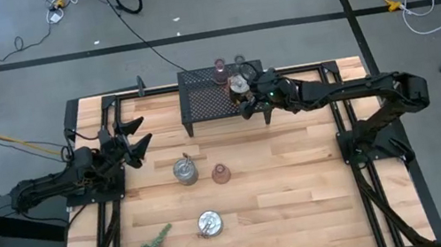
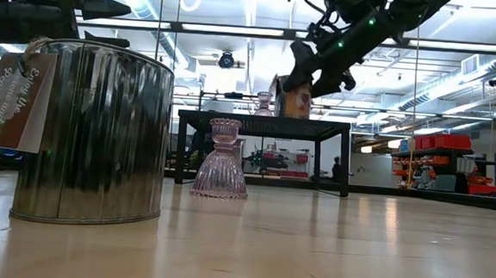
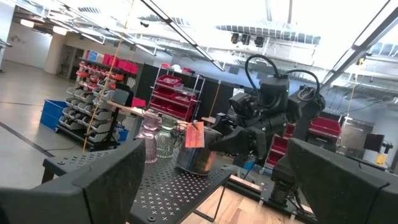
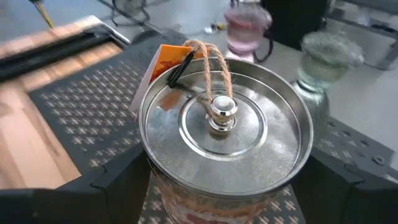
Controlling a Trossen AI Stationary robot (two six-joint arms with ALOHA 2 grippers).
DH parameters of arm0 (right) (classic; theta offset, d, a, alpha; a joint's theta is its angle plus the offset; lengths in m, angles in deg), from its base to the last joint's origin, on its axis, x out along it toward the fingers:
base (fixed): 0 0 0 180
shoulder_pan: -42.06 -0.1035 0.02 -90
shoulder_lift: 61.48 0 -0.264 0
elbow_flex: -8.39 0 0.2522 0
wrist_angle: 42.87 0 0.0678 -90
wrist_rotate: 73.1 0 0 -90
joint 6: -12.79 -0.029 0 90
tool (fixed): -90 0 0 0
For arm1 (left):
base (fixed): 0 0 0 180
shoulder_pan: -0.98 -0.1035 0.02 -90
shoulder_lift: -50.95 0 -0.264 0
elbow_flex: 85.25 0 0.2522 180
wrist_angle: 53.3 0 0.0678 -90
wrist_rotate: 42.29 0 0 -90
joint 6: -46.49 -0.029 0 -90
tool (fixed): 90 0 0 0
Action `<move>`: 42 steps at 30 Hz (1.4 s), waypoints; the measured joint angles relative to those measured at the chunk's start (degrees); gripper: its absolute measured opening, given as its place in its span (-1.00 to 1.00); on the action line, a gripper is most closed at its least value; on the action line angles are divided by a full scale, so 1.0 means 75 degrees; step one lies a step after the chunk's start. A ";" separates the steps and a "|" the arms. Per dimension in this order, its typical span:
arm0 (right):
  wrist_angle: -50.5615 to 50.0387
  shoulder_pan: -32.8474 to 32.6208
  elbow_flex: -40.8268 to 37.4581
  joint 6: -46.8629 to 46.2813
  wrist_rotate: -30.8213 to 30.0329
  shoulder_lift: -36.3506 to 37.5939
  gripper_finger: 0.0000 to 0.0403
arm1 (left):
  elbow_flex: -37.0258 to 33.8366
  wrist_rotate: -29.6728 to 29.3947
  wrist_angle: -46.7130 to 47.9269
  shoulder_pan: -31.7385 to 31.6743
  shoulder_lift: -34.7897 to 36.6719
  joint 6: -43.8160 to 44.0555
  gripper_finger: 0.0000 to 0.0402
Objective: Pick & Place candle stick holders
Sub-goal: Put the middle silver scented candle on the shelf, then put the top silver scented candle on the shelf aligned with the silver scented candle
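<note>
Straddling a silvery tin [image 4: 225,134] on the black rack [image 1: 208,100] at the counter's far edge, the right hand [image 1: 246,101] is gripping it and risking knocking the pink cup [image 4: 247,28] beside it, while the left hand [image 1: 136,142] is waiting spread near the left edge.

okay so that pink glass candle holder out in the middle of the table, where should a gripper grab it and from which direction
Judging by its shape, grip the pink glass holder at the narrow neck just under its top rim, coming straight down from above. It stands upright and alone, its ribbed base flares wide, and only two silvery containers stand nearby.
</note>
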 joint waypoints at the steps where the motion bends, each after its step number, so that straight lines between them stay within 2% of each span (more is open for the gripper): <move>1: -0.0137 0.0022 0.0003 -0.0005 -0.0024 0.0000 0.57 | 0.0002 0.0000 0.0000 0.0002 0.0000 0.0000 0.94; 11: -0.0366 0.0084 0.0020 -0.0160 0.0086 0.0017 0.58 | 0.0001 0.0003 0.0026 0.0001 0.0000 0.0001 0.94; 18: -0.0499 0.0081 0.0020 -0.0113 -0.0005 0.0017 0.84 | 0.0001 0.0003 0.0026 0.0000 0.0000 0.0003 0.94; 22: -0.0642 0.0078 0.0003 0.0087 -0.0087 0.0000 0.91 | 0.0000 0.0003 0.0029 0.0000 0.0000 0.0003 0.94; 36: -0.0669 0.0040 0.0003 0.0180 -0.0054 0.0459 0.93 | 0.0000 0.0006 0.0029 0.0000 0.0000 0.0003 0.94; 42: -0.1345 0.0020 0.0003 0.0059 -0.0062 0.0954 0.93 | 0.0003 0.0004 0.0029 0.0003 0.0000 0.0003 0.94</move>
